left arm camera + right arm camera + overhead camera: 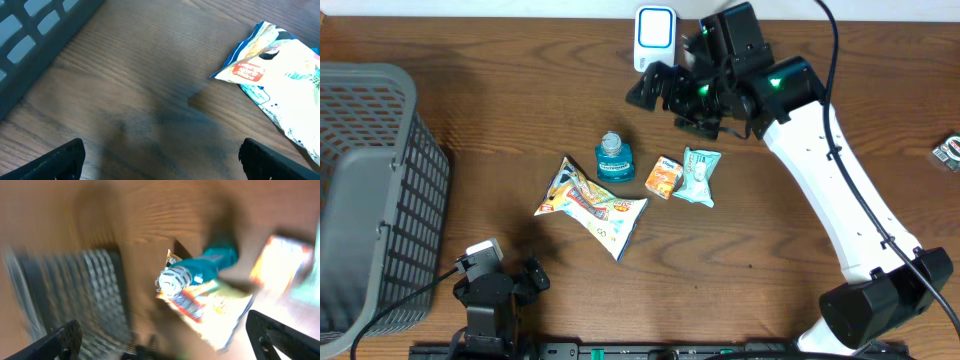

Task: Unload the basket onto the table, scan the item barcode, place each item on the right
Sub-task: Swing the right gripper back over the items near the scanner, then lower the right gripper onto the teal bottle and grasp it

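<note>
Several items lie mid-table: a colourful snack bag (590, 205), a teal bottle (613, 160), an orange packet (663, 177) and a mint-green packet (700, 176). The white and blue scanner (654, 38) stands at the far edge. My right gripper (650, 88) hovers open just below the scanner, holding nothing. Its blurred wrist view shows the bottle (200, 270) and snack bag (210, 310) beyond the open gripper (167, 340). My left gripper (508, 275) rests open near the front edge. In its wrist view the gripper (167, 162) is empty, with the snack bag (280, 70) ahead to the right.
A grey slatted basket (365, 190) fills the left side, and its wall (35, 35) shows at the upper left of the left wrist view. A small dark object (950, 152) lies at the right table edge.
</note>
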### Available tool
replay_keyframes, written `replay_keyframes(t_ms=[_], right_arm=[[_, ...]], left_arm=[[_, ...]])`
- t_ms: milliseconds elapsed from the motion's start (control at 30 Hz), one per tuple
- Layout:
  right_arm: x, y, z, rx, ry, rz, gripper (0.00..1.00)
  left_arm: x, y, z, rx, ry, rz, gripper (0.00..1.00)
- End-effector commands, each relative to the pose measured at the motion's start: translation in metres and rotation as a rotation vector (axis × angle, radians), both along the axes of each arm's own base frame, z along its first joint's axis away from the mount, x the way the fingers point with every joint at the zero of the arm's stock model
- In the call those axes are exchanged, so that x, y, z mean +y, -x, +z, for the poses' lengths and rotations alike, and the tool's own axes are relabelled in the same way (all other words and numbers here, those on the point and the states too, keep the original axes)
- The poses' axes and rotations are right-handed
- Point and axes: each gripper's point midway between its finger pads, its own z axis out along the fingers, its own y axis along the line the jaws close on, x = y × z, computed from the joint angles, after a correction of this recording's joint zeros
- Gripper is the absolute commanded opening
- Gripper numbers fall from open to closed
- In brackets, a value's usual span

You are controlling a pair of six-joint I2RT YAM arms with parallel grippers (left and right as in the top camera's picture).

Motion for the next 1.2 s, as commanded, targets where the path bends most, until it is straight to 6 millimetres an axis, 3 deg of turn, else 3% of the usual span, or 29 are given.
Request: replay_keyframes(t_ms=[0, 300, 467, 900, 1167], right_arm=[[0.001, -0.002, 0.005, 0.296, -0.135, -0.433, 0.99], [0.016, 0.009, 0.002, 0.32, -0.121, -0.473, 0.99], [0.031, 0.018, -0.024, 0.437, -0.089, -0.56, 0.99], [0.078, 0.006, -0.115, 0.502, 0.022, -0.507, 0.99], [0.079, 0.005, -0.127, 0.504, 0.047, -0.514, 0.99]], left_arm=[[0.003, 0.011, -0.012, 0.072, -0.029, -0.008, 0.98], [0.003, 0.011, -0.012, 0.072, -0.029, -0.008, 0.98], [0.003, 0.011, -0.012, 0.072, -0.029, -0.008, 0.98], [0.003, 0.011, -0.012, 0.072, -0.029, -0.008, 0.98], [0.003, 0.011, -0.012, 0.072, -0.029, -0.008, 0.98]])
